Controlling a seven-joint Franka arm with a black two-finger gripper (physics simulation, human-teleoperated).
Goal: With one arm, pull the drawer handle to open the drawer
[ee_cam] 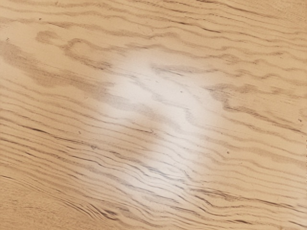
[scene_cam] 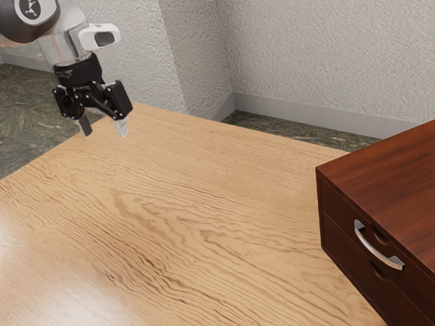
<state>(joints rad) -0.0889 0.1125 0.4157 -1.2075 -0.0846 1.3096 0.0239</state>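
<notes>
1 black gripper (scene_cam: 104, 129) hangs open and empty in the upper left of the exterior view, well apart from the silver drawer handle (scene_cam: 377, 246) at the lower right, apparently spread in readiness to straddle that bar once it crosses the wooden table (scene_cam: 204, 217).

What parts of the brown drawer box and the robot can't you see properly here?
Cabinet: the exterior view's right and bottom edges cut it off.
Drawer contents: hidden behind the drawer front, exterior view.
Arm above the end effector: cut off at the exterior view's upper left corner.
</notes>
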